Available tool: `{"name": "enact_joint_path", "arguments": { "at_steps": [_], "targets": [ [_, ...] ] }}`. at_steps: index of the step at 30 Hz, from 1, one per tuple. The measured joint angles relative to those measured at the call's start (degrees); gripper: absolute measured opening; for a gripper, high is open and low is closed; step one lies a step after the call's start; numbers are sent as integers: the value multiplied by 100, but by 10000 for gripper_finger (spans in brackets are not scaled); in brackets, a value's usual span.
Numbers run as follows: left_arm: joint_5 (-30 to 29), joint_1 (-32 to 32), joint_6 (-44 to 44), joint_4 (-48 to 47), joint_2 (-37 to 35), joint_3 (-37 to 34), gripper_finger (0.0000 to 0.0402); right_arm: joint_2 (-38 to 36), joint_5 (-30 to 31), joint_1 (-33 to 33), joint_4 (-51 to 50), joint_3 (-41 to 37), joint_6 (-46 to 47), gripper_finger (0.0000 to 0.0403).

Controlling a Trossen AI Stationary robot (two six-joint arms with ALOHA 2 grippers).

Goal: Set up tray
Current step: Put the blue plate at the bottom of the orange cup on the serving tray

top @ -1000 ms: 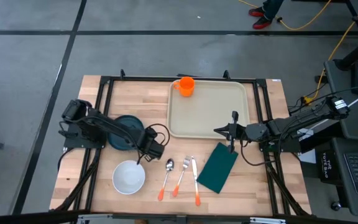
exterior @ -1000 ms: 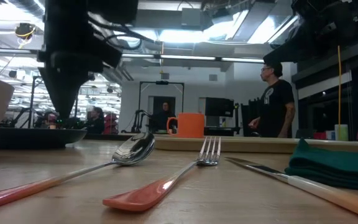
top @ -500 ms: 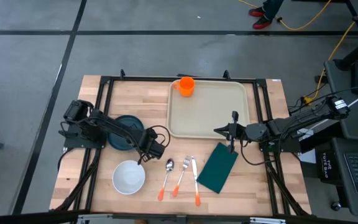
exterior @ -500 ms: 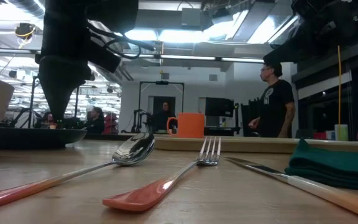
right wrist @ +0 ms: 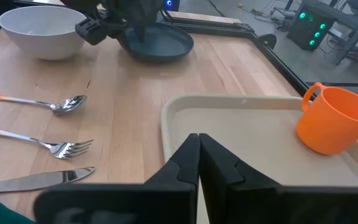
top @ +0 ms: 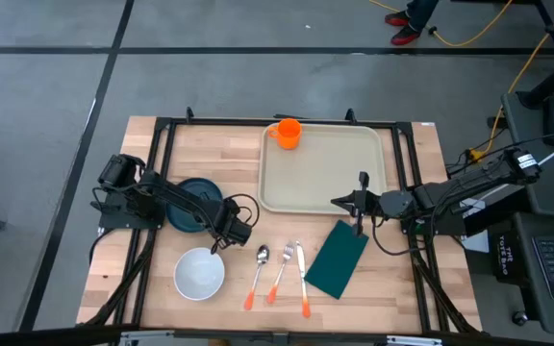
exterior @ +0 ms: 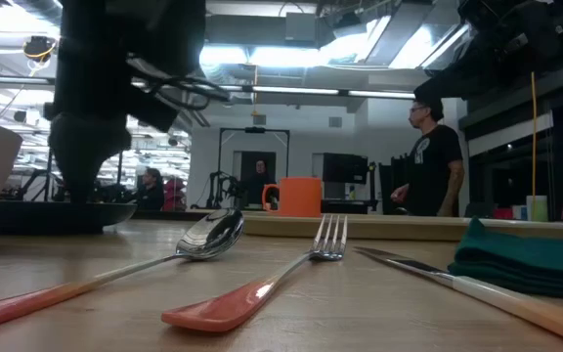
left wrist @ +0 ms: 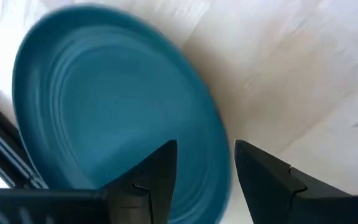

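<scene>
The beige tray (top: 330, 173) lies at the table's far right, with an orange cup (top: 288, 133) standing in its far left corner. A teal plate (top: 190, 204) rests flat on the wood at the left. My left gripper (left wrist: 204, 149) is open at the plate's right rim (left wrist: 219, 155), one finger over the plate and one outside it; I cannot tell whether they touch it. In the low view it (exterior: 76, 186) stands just above the plate (exterior: 52, 215). My right gripper (right wrist: 197, 146) is shut and hovers over the tray's near part (right wrist: 185, 115).
Near the front edge are a white bowl (top: 200, 274), then a spoon (top: 258, 274), a fork (top: 281, 269) and a knife (top: 302, 279) with orange handles. A dark green napkin (top: 338, 258) lies right of them. A black frame rims the table. People stand in the room behind.
My left gripper has moved a little toward the table's left, closing in on the plate's right rim. The plate, the tray and my right arm have kept still.
</scene>
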Motion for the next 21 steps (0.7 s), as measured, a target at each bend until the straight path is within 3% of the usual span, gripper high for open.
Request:
{"name": "enact_joint_path", "arguments": {
  "at_steps": [8,21],
  "targets": [
    [219,-2,304,852,2,-176,156,0,0,0,1,0,-2,12],
    [250,153,387,976,2,-467,147,0,0,1,1,0,-2,12]
  ]
}}
